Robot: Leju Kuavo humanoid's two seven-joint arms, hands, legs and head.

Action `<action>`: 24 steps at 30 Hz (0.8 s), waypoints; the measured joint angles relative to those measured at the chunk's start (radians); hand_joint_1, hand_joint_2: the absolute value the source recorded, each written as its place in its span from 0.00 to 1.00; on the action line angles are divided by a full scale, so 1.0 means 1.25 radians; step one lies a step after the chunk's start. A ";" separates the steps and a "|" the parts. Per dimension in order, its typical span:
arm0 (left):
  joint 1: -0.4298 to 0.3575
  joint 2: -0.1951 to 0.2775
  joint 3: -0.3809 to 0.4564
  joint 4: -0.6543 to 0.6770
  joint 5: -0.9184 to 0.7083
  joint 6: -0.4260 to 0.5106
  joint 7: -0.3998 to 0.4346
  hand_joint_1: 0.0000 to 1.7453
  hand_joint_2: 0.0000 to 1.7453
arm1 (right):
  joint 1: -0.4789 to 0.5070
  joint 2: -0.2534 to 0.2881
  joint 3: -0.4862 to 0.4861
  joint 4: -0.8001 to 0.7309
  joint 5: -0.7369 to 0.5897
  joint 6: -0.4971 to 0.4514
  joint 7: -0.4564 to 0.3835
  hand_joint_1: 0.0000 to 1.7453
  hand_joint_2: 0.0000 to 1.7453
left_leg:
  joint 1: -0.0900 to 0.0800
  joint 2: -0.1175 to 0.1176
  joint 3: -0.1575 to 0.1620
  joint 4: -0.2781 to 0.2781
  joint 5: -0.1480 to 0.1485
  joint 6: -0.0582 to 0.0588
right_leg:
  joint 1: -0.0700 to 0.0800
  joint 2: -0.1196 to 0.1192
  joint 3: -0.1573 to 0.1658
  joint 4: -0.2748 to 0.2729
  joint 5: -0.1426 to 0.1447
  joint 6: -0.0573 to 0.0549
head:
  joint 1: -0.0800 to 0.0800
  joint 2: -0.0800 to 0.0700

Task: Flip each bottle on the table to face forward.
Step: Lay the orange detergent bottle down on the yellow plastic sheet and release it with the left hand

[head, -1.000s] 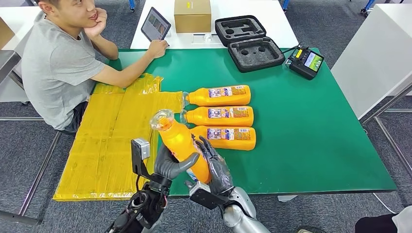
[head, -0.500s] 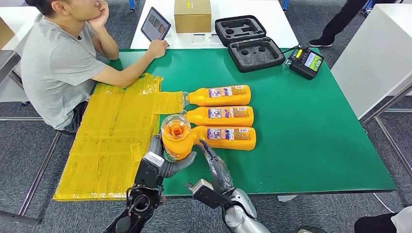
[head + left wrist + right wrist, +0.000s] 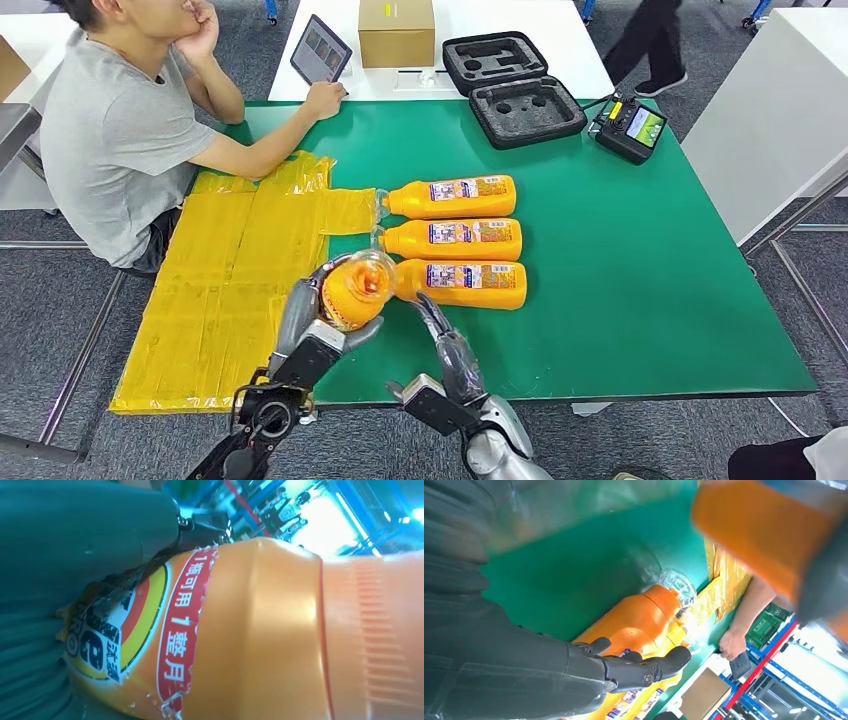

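My left hand (image 3: 305, 335) grips an orange bottle (image 3: 352, 290) above the table's front edge, its clear cap turned up toward my head. Up close the bottle (image 3: 260, 630) shows a red and yellow label beside my grey left hand (image 3: 60, 555). My right hand (image 3: 448, 350) hovers just right of it, fingers apart, holding nothing. Three more orange bottles lie side by side on the green table (image 3: 620, 260), caps to the left: far (image 3: 455, 197), middle (image 3: 455, 239), near (image 3: 465, 284). From the right wrist I see my dark fingers (image 3: 644, 667) before a lying bottle (image 3: 639, 617) and the blurred held bottle (image 3: 769, 530).
Yellow plastic sheets (image 3: 230, 280) cover the table's left side. A person (image 3: 120, 130) sits at the far left, one hand by a tablet (image 3: 320, 50). A black foam case (image 3: 515, 85), a controller (image 3: 630, 125) and a cardboard box (image 3: 396, 30) stand at the back.
My left hand has tipped the bottle's cap toward my head and lowered it. My right hand has let go of the bottle and drawn back to the right.
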 joint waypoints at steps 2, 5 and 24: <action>0.000 0.018 0.009 -0.010 -0.067 0.012 0.029 1.00 1.00 | 0.005 -0.003 -0.002 -0.005 -0.002 0.001 0.000 0.00 1.00 | 0.000 0.000 0.000 0.000 0.000 0.000 | 0.000 0.000 0.000 0.000 0.000 0.000 | 0.000 0.000; 0.000 0.040 0.024 -0.030 -0.150 0.028 0.064 1.00 1.00 | 0.011 -0.007 -0.006 -0.007 -0.008 0.001 0.000 0.00 1.00 | 0.000 0.000 0.000 0.000 0.000 0.000 | 0.000 0.000 0.000 0.000 0.000 0.000 | 0.000 0.000; -0.020 0.082 0.052 -0.054 -0.439 0.090 0.221 1.00 1.00 | 0.016 -0.010 -0.013 -0.011 -0.037 0.000 -0.001 0.00 1.00 | 0.000 0.000 0.000 0.000 0.000 0.000 | 0.000 0.000 0.000 0.000 0.000 0.000 | 0.000 0.000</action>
